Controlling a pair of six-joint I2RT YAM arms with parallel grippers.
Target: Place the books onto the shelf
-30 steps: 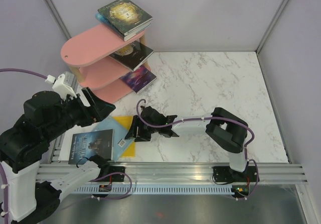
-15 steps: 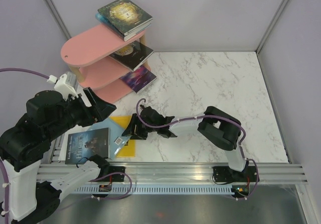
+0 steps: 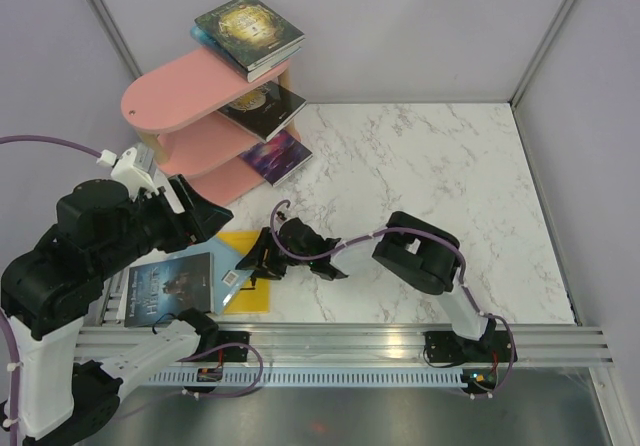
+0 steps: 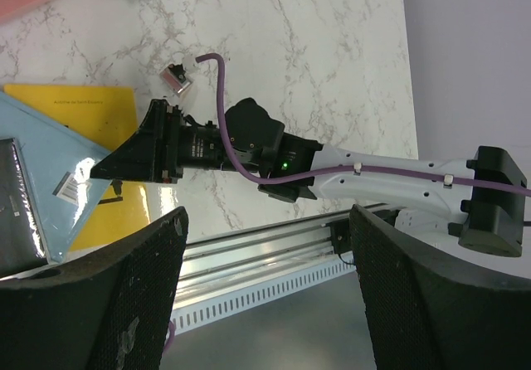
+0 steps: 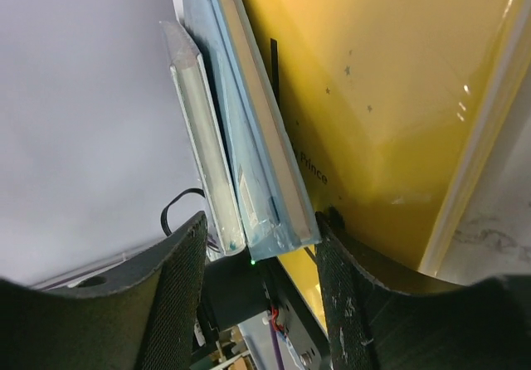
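On the table's near left lies a stack of books: a dark book (image 3: 165, 286) on top, a light blue one (image 3: 222, 254) under it and a yellow one (image 3: 252, 284) at the bottom. My right gripper (image 3: 252, 264) is low at the stack's right edge. In the right wrist view it (image 5: 259, 225) stands open astride the edges of the top book (image 5: 203, 138) and the light blue book (image 5: 249, 138), with the yellow book (image 5: 390, 96) outside its right finger. My left gripper (image 4: 267, 221) hangs open and empty above the stack. The pink shelf (image 3: 175, 91) holds books on all three tiers.
The metal rail (image 3: 350, 341) runs along the table's near edge, right below the stack. Purple-grey walls (image 3: 420, 26) close in the back and sides. A purple cable (image 3: 40, 144) loops to my left wrist.
My right gripper has slid left into the stack's edge with its jaws narrowing. The stack has shifted a little to the left. The left arm has barely moved.
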